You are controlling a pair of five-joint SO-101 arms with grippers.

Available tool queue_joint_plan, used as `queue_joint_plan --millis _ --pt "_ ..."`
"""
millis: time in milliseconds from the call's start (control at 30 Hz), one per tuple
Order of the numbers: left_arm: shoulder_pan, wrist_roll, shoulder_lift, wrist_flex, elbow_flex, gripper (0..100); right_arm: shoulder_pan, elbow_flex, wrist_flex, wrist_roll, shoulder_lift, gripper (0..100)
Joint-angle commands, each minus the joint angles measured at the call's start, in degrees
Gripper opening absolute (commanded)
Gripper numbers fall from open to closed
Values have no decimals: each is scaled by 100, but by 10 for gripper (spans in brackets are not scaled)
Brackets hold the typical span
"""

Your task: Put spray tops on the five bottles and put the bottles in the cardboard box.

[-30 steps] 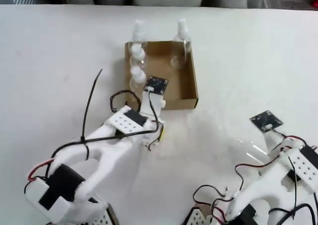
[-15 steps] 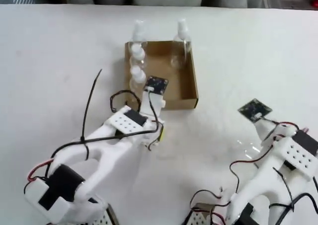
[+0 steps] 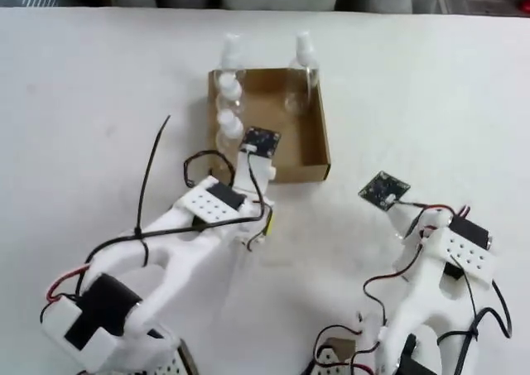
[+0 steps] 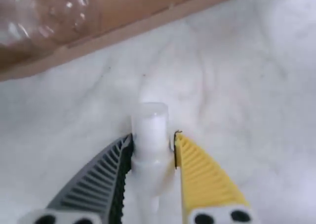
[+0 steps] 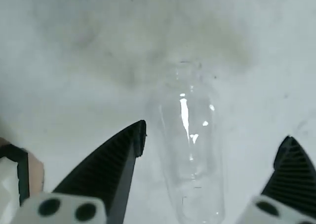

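A white spray top (image 4: 149,135) stands between the fingers of my left gripper (image 4: 153,138), which is shut on it just in front of the cardboard box (image 4: 113,28). In the high view the left arm (image 3: 211,205) ends at the box's (image 3: 319,147) near wall. Several clear bottles with spray tops on stand in the box, along its left wall (image 3: 228,128) and at its far corners (image 3: 303,59). A clear uncapped bottle (image 5: 190,145) lies on the table, with my right gripper (image 5: 215,137) open above it, one finger on either side. The right arm (image 3: 443,263) is right of the box and nearer than it.
The table (image 3: 99,85) is white. Loose cables hang from both arms (image 3: 149,176). Chairs stand beyond the far edge.
The right arm has swung left toward the box and now covers the lying bottle in the high view. The left arm has kept still.
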Motion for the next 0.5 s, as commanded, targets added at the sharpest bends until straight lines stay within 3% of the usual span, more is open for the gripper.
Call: queue_joint_plan --millis 0,100,467 --pt "-57 -105 -347 -97 18 20 -92 0 -127 149 -4 369" --pt "-57 -273 -347 -97 18 20 -101 0 -119 484 -4 369" --pt "-57 -273 -347 -97 18 20 -400 -44 -286 519 479 369"
